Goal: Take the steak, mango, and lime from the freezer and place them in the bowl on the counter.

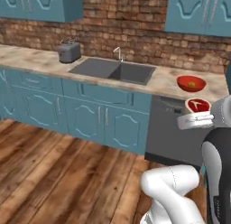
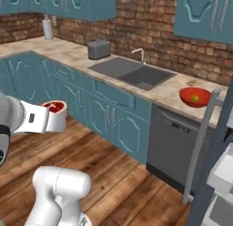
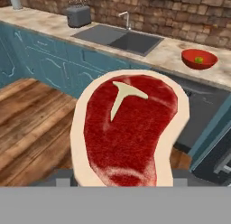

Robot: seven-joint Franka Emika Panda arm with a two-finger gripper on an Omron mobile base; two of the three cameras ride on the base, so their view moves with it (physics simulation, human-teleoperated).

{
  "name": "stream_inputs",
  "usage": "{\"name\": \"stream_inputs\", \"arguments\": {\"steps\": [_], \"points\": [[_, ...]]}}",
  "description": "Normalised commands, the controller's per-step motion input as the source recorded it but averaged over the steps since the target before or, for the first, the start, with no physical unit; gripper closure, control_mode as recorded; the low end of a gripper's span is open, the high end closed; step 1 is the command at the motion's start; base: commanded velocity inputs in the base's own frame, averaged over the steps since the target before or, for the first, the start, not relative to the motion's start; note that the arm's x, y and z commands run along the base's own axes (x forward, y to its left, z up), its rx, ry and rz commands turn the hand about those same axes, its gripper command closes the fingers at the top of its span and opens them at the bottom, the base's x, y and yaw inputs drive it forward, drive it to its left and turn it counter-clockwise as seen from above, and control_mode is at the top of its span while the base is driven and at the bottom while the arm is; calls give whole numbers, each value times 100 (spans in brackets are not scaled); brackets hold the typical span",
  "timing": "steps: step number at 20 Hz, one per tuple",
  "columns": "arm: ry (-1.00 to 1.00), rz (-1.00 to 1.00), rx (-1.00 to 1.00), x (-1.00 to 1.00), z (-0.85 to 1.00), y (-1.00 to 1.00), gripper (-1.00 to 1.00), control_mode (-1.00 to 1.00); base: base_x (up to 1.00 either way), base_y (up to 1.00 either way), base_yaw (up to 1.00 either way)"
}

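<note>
My gripper (image 1: 197, 112) is shut on the steak (image 1: 197, 105), a red slab with a pale fat rim, held in the air in front of the dishwasher. In the hand view the steak (image 3: 128, 123) covers the middle and hides the fingertips. The glossy red bowl (image 1: 191, 83) stands on the beige counter (image 1: 40, 60) to the right of the sink, beyond and above the gripper (image 2: 58, 113). A yellow-green mango (image 3: 198, 60) lies inside the bowl (image 3: 199, 59). The slate-blue freezer (image 2: 214, 166) stands open at the right, white drawers showing. The lime is out of view.
A dark sink (image 1: 113, 70) with a faucet and a grey toaster (image 1: 68, 52) sit on the counter to the left. The dark grey dishwasher (image 1: 169, 133) is under the bowl. The freezer door's grey handle (image 2: 198, 147) juts out near the counter's end. Wooden floor lies below.
</note>
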Motion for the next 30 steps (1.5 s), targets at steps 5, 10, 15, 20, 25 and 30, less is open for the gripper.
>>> {"name": "stream_inputs", "arguments": {"steps": [5, 10, 15, 20, 25, 30], "points": [[0, 0, 0, 0, 0, 0, 100, 100, 50, 36, -63], [0, 0, 0, 0, 0, 0, 100, 100, 63, 28, -59], [0, 0, 0, 0, 0, 0, 100, 100, 93, 43, -41], [0, 0, 0, 0, 0, 0, 100, 100, 97, 28, -17], [0, 0, 0, 0, 0, 0, 100, 100, 68, 38, -33], [0, 0, 0, 0, 0, 0, 100, 100, 59, 30, -37]]}}
